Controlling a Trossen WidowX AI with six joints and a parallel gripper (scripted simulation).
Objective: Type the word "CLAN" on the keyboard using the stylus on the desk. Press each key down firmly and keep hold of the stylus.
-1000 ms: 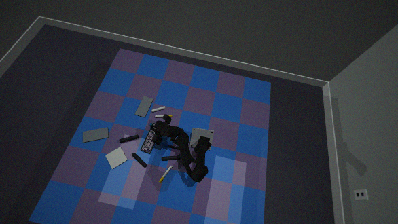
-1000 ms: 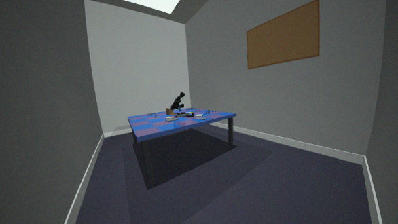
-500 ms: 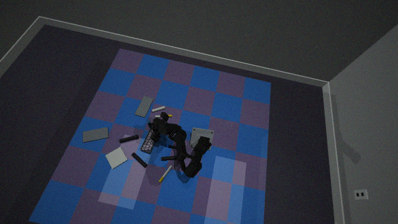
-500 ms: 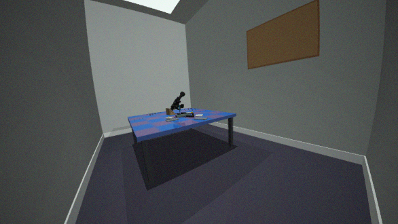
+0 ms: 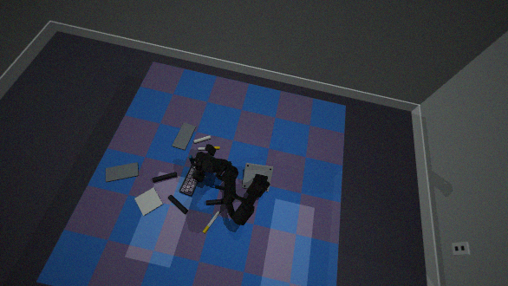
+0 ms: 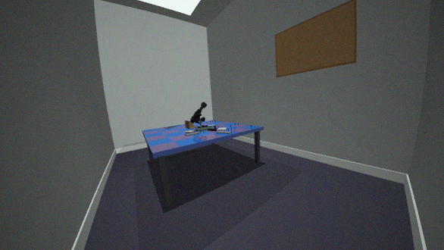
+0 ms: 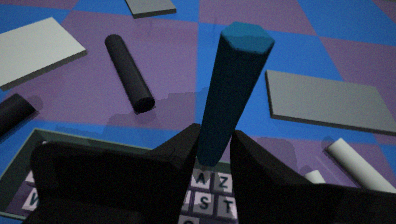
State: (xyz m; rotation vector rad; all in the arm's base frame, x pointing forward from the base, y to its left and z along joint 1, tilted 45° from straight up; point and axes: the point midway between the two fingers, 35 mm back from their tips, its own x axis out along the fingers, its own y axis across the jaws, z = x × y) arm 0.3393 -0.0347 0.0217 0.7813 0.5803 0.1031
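Note:
The teal stylus (image 7: 234, 85) (image 5: 191, 159) stands slightly tilted between the fingers of my gripper (image 7: 215, 134), which is shut on it. The keyboard (image 7: 204, 202) (image 5: 186, 185) lies under the gripper, a dark tray with pale lettered keys. In the wrist view the stylus's lower end is just at the A key (image 7: 201, 179), with the Z key (image 7: 223, 180) to its right and the S key below. I cannot tell whether the tip touches or presses the key. My fingers hide much of the keyboard, including the C, L and N keys.
A black cylinder (image 7: 130, 75) and a white slab (image 7: 37, 50) lie beyond the keyboard. A grey slab (image 7: 330, 102) and a white cylinder (image 7: 362, 165) lie to the right in the wrist view. A yellow-and-white stick (image 5: 211, 222) lies near the arm. A brown block (image 6: 189, 124) stands on the table.

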